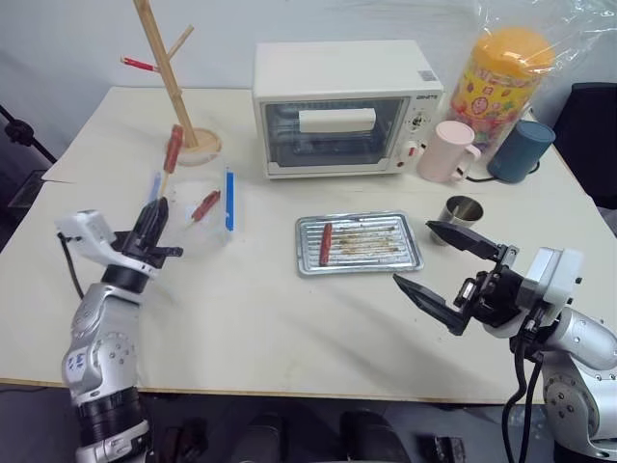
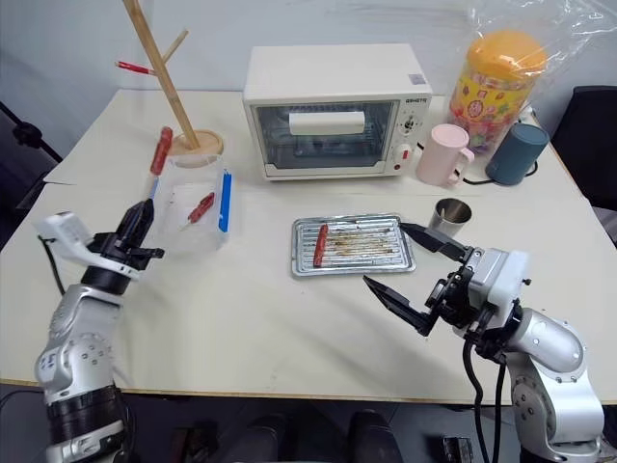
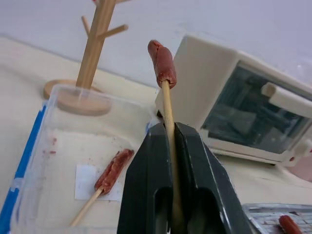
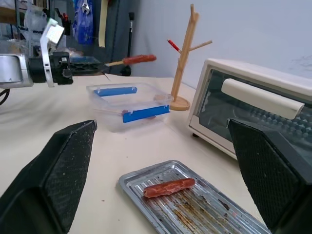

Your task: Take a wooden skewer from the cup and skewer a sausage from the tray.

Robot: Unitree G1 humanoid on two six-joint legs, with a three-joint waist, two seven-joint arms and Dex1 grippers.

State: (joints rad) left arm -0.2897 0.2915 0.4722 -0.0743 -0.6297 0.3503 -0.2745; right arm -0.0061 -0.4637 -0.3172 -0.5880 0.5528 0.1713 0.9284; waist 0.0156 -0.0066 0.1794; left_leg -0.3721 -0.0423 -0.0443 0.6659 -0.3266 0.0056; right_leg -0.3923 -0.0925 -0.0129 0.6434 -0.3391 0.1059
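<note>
My left gripper [image 1: 154, 214] is shut on the wooden skewer [image 3: 168, 107], which has a reddish-brown sausage [image 1: 173, 148] stuck on its upper end. It holds the skewer tilted up over the near left corner of a clear blue-edged container [image 1: 229, 198]. A second sausage [image 1: 326, 243] lies at the left end of the silver tray [image 1: 386, 258] in the middle of the table. The steel cup [image 1: 463, 211] stands just right of the tray. My right gripper [image 1: 413, 253] hangs open and holds nothing, by the tray's near right corner.
Another skewered sausage [image 1: 205, 205] lies inside the container. A white toaster oven [image 1: 342, 106] stands behind the tray. A pink mug [image 1: 446, 151], a teal mug [image 1: 521, 149] and a yellow-lidded jar [image 1: 501, 77] are at the back right. A wooden branched stand [image 1: 169, 77] rises at the back left.
</note>
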